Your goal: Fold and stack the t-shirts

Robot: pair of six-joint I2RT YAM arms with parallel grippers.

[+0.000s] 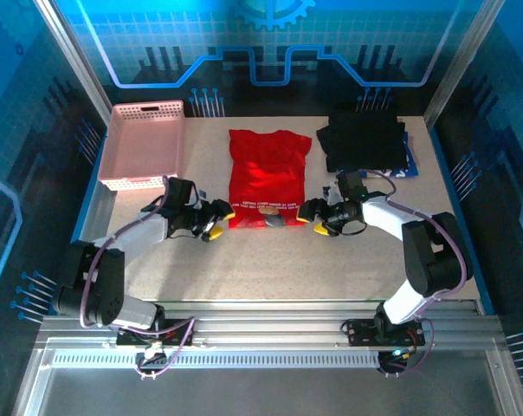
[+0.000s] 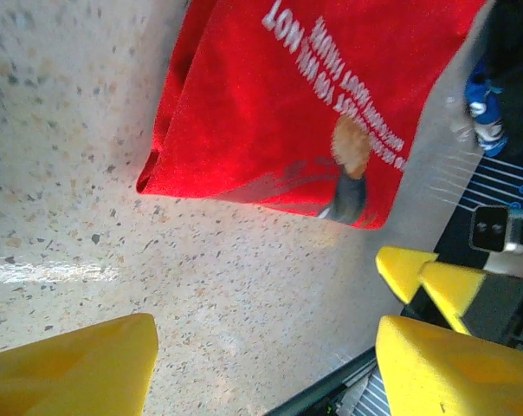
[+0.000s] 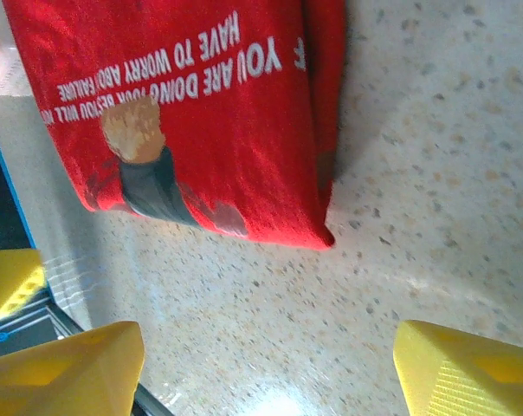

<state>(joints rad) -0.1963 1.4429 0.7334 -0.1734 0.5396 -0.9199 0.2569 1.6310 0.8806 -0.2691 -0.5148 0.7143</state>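
Note:
A bright red t-shirt [image 1: 267, 178] lies partly folded in the middle of the table, its tan-and-grey print and white lettering at the near hem. My left gripper [image 1: 222, 220] is open just off the shirt's near left corner, with bare tabletop between its yellow fingers [image 2: 71, 368]. My right gripper [image 1: 311, 222] is open just off the near right corner, and nothing is between its fingers. Seen from the left wrist, the red t-shirt [image 2: 279, 104] lies ahead of the left gripper [image 2: 266, 364]. From the right wrist, the red t-shirt [image 3: 192, 113] lies ahead of the right gripper [image 3: 266, 364]. Folded black shirts [image 1: 363, 139] lie on a navy one [image 1: 409, 162] at the back right.
A pink perforated basket [image 1: 145, 143] stands at the back left of the table. Blue enclosure walls and metal posts ring the table. The right gripper's yellow fingertips [image 2: 417, 273] appear at the right of the left wrist view.

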